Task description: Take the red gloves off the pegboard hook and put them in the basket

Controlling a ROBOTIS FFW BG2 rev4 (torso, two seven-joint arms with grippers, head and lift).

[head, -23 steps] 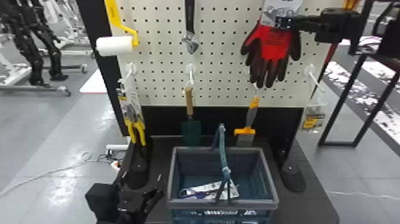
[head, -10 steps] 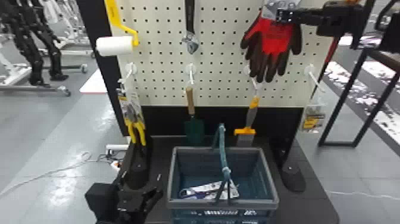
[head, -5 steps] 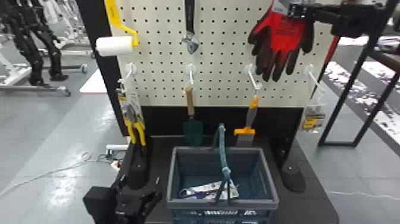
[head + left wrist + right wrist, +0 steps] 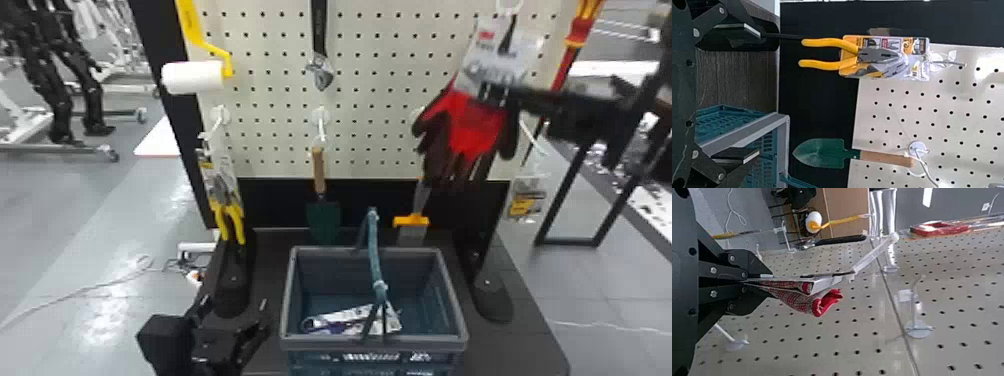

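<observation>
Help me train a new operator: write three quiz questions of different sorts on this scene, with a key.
1. Multiple choice: Where are the red gloves? 
A) in the basket 
B) held by the right gripper 
C) held by the left gripper

2. True or false: The green trowel hangs with its blade downward.

3. Fill in the colour: The handles of the packaged pliers are ____.

Key: 1 B; 2 true; 3 yellow.

Bright light leaves white glare across the grey floor.
</observation>
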